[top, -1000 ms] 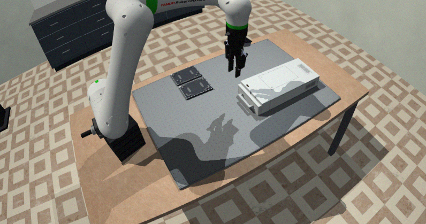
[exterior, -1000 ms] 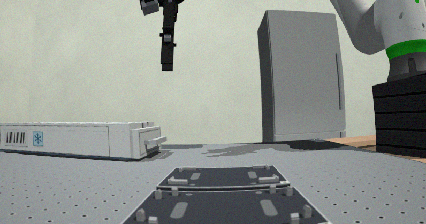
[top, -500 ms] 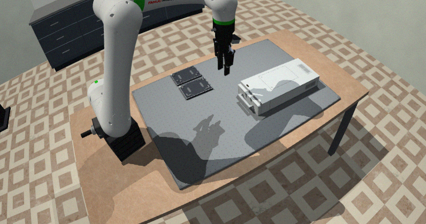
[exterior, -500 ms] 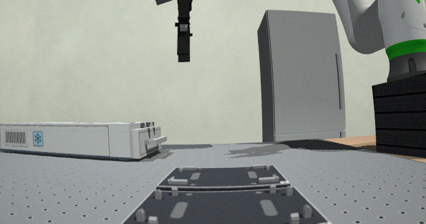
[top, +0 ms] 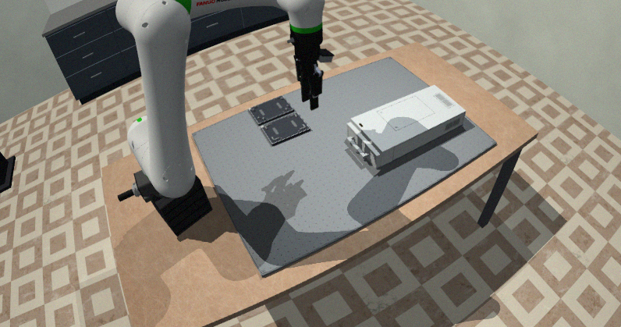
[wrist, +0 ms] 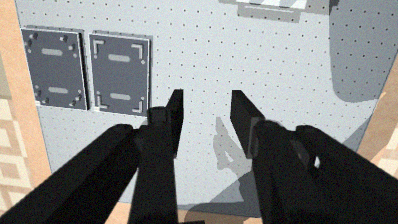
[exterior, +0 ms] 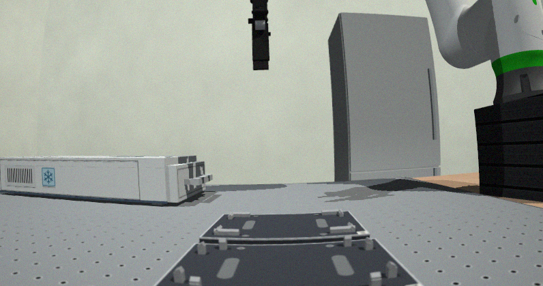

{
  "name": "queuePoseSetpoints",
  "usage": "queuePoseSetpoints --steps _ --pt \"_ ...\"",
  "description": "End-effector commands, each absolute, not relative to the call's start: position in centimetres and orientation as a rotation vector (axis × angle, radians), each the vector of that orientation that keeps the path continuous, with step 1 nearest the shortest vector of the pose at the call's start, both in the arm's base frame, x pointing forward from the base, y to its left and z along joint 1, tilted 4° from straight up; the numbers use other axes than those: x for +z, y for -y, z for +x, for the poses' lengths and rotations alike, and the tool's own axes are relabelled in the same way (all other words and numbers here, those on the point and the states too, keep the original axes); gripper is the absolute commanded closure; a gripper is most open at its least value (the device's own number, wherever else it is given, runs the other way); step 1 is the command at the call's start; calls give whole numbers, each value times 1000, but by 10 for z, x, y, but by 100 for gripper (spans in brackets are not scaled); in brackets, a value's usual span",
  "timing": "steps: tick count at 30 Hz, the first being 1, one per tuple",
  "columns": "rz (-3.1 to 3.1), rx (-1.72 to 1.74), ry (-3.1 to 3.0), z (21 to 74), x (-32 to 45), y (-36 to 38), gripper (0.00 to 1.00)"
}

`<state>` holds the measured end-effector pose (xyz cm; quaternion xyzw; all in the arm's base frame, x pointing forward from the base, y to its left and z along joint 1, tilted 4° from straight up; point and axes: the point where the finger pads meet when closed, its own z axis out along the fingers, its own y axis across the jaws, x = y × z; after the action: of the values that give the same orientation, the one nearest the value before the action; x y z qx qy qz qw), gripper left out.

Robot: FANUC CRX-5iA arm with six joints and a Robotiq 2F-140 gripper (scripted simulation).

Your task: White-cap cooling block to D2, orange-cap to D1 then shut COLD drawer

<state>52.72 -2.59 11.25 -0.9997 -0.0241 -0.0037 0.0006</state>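
The white box-shaped cooler COLD [top: 406,124] lies on the grey perforated deck plate [top: 330,172], its shallow drawer front with a bar handle [exterior: 194,180] facing the open middle of the plate; the drawer's contents cannot be seen from any view, so the cooling blocks are out of sight. The black two-fingered gripper [top: 314,101] hangs high above the plate, well apart from the cooler and between it and the two dark rectangular deck slots. Its fingers point down, partly apart with only bare plate showing in the gap, gripping nothing. Beneath and beside them, the slot nearer the cooler, D1 [top: 285,129], and the one beyond it, D2 [top: 271,109], lie side by side, each ringed by small pale locators and carrying nothing. The white arm with green bands [top: 161,86] arches over from its black base on the tan wooden worktop [top: 491,107].
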Motion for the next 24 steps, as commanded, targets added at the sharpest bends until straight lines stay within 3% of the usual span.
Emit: queuePoseSetpoints --steps 1,24 --pt "-3141 -15 75 516 115 21 65" --pt "-3203 -29 -34 434 112 3 65"
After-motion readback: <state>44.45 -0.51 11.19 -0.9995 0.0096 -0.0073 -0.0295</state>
